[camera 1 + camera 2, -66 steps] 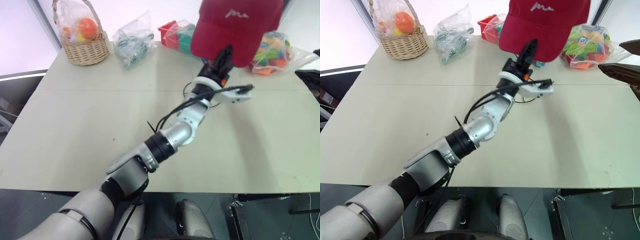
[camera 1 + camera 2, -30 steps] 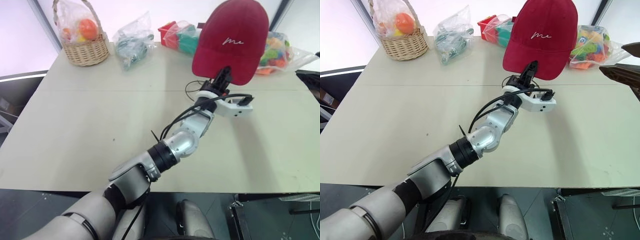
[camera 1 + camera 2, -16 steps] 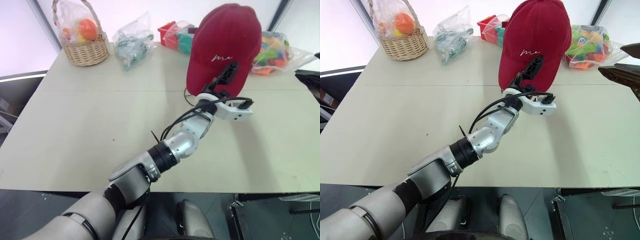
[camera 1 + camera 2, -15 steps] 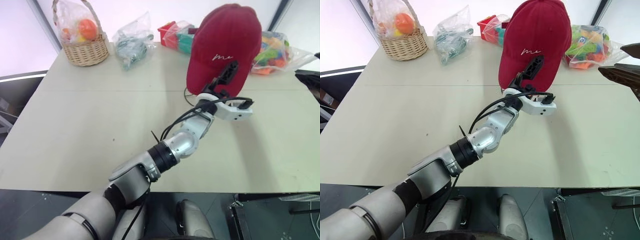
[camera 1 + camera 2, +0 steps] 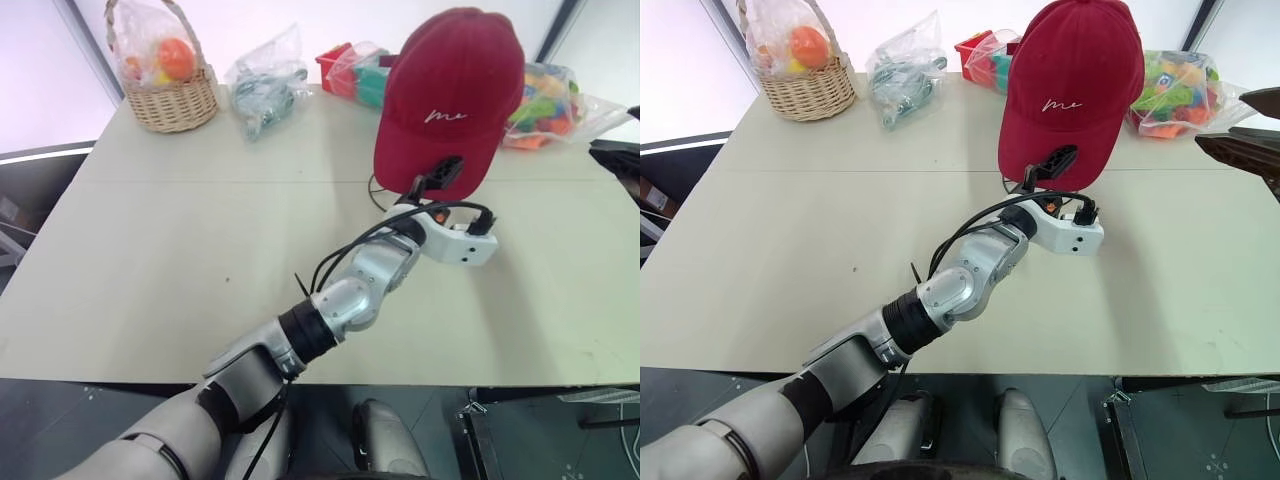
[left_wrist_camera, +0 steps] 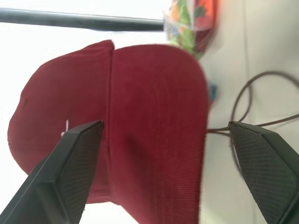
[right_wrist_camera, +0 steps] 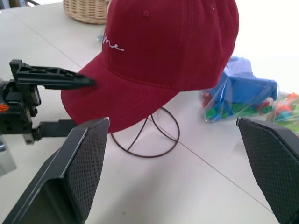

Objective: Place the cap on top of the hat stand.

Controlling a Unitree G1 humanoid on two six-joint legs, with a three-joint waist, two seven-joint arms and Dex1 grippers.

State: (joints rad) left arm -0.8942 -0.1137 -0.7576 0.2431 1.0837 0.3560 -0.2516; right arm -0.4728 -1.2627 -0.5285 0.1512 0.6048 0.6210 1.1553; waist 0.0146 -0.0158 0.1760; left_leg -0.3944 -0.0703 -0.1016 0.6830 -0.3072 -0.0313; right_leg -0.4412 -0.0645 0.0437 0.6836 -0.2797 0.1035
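The dark red cap (image 5: 450, 90) sits on top of the hat stand, brim toward me, white script on its front. Of the hat stand, the round wire base (image 7: 145, 156) and slim stem show under the cap; the cage top is hidden inside it. My left gripper (image 5: 432, 180) is open just below and in front of the brim, holding nothing. In the left wrist view the cap (image 6: 154, 126) stands beyond the spread fingers. My right gripper (image 7: 175, 168) hovers open to the right of the stand, facing the cap (image 7: 163, 51), apart from it.
A wicker basket (image 5: 170, 85) with bagged fruit stands at the table's far left. A clear bag (image 5: 265, 80) lies beside it. Bags of colourful toys (image 5: 550, 105) lie behind and to the right of the stand. The beige table (image 5: 150, 250) stretches toward me.
My left gripper let go of the brim, opened, and sank a little back toward me. The cap tipped from tilted to settled on the stand. The right gripper kept still.
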